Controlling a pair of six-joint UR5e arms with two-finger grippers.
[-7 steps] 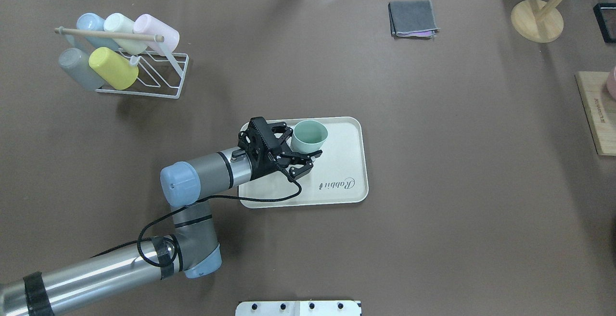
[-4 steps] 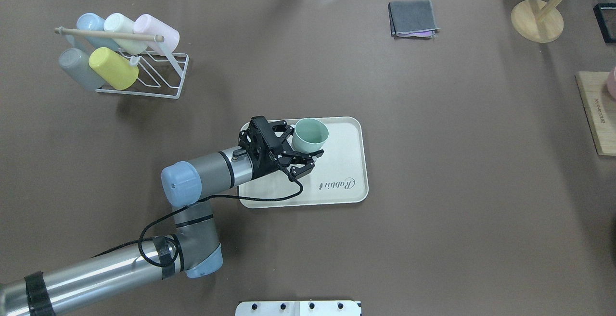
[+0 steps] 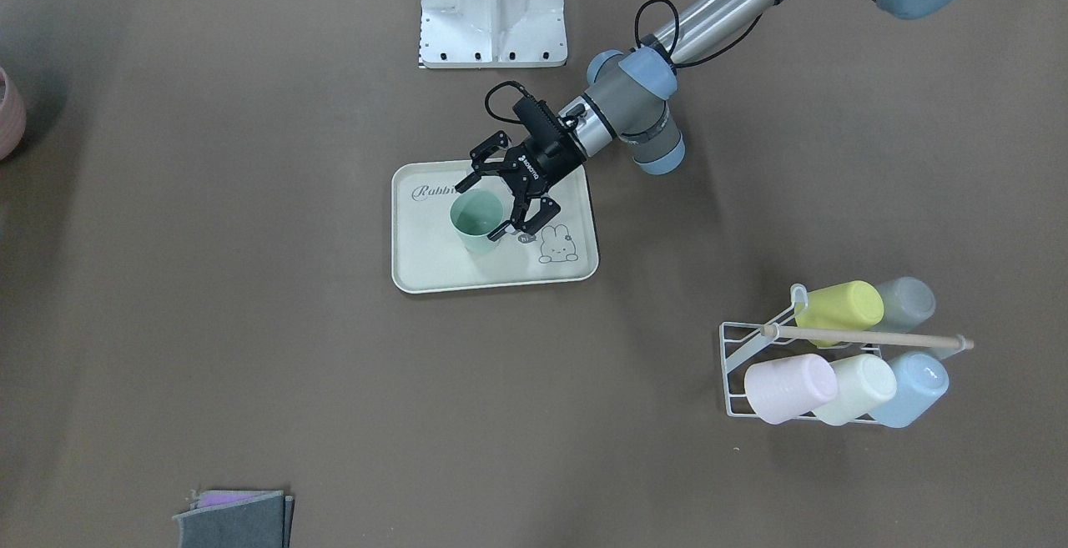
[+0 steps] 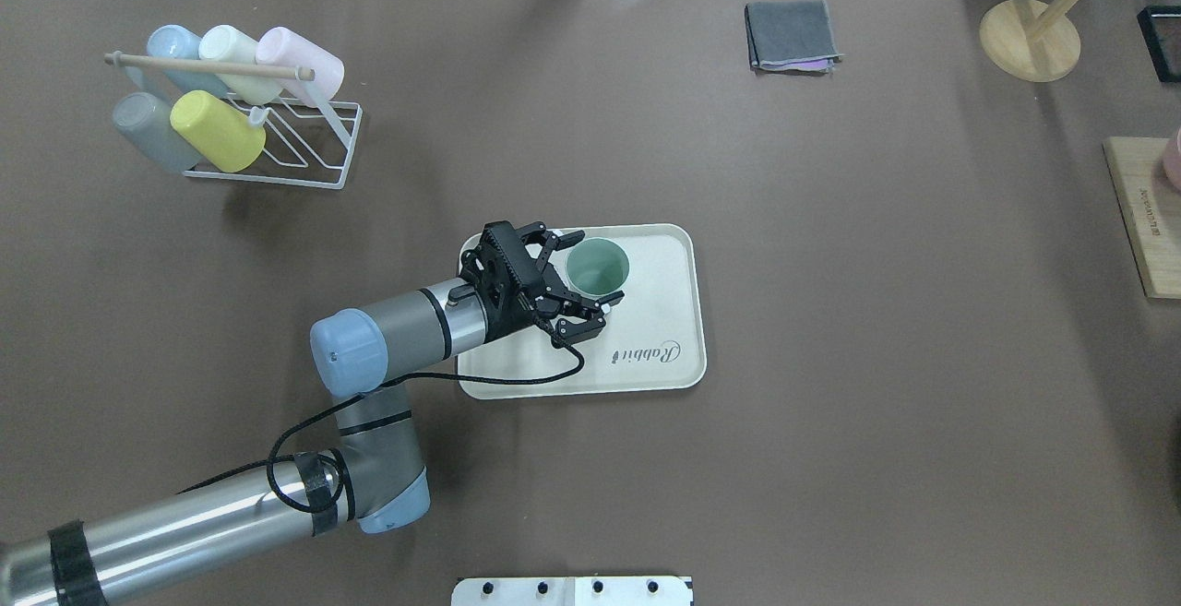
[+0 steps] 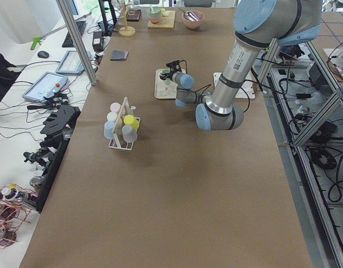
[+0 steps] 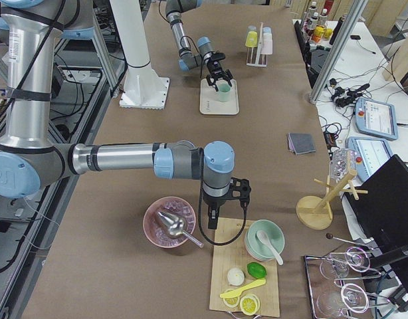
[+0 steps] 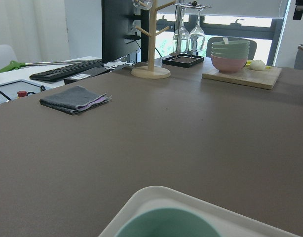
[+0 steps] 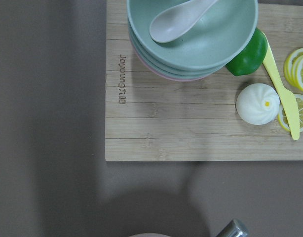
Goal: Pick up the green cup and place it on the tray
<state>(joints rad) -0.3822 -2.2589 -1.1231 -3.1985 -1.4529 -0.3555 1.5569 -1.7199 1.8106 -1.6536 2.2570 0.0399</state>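
One green cup point(image 3: 476, 216) stands on one tray point(image 4: 666, 364), near its far rim in the overhead view; five other cups point(image 4: 218, 130) lie tipped on one wire rack point(image 4: 318, 147), well apart; one folded cloth point(image 4: 792, 34) lies farther off; the green cup is upright, long axis vertical, mouth upward; the left gripper point(image 4: 596, 267) straddles it, jaws spread, one finger at each side; the left wrist view catches only the cup's rim, cut off; the right gripper point(image 6: 220, 199) hangs over a wooden board point(image 8: 191, 128), its jaws wide open.
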